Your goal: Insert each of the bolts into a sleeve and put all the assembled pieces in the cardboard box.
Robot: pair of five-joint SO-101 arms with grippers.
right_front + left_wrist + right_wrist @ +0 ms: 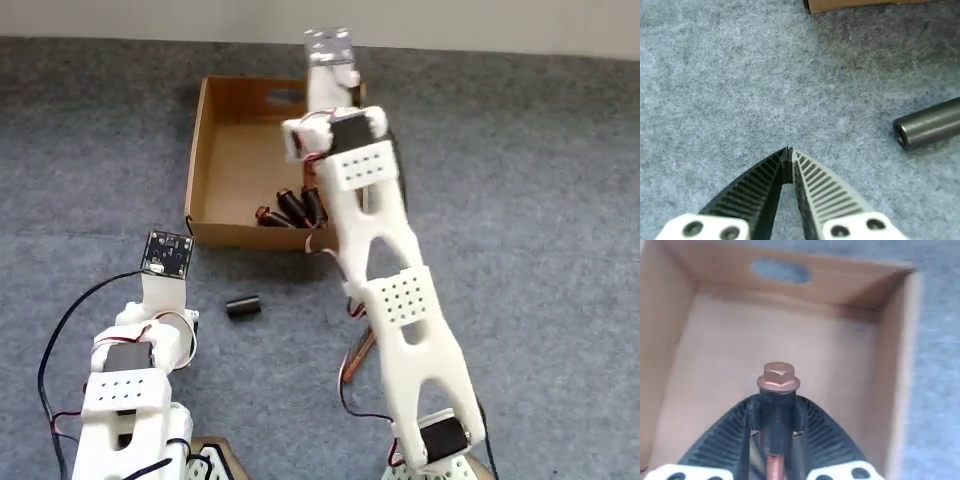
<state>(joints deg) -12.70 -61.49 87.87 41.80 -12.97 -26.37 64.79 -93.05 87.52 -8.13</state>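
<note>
My right gripper [775,412] is shut on an assembled piece [777,395], a copper bolt with a hex head pushed through a black sleeve, held above the floor of the cardboard box [890,315]. In the high view the right arm [370,220] stretches over the box [200,160], where several assembled pieces [293,210] lie by the near wall. A loose black sleeve [243,307] lies on the carpet in front of the box, also seen as the sleeve [927,130]. My left gripper [789,152] is shut and empty, low over the carpet beside that sleeve.
Grey carpet [520,200] covers the table all around. The box has a cut-out handle hole [780,271] in its far wall. Cables [60,340] trail by the left arm's base.
</note>
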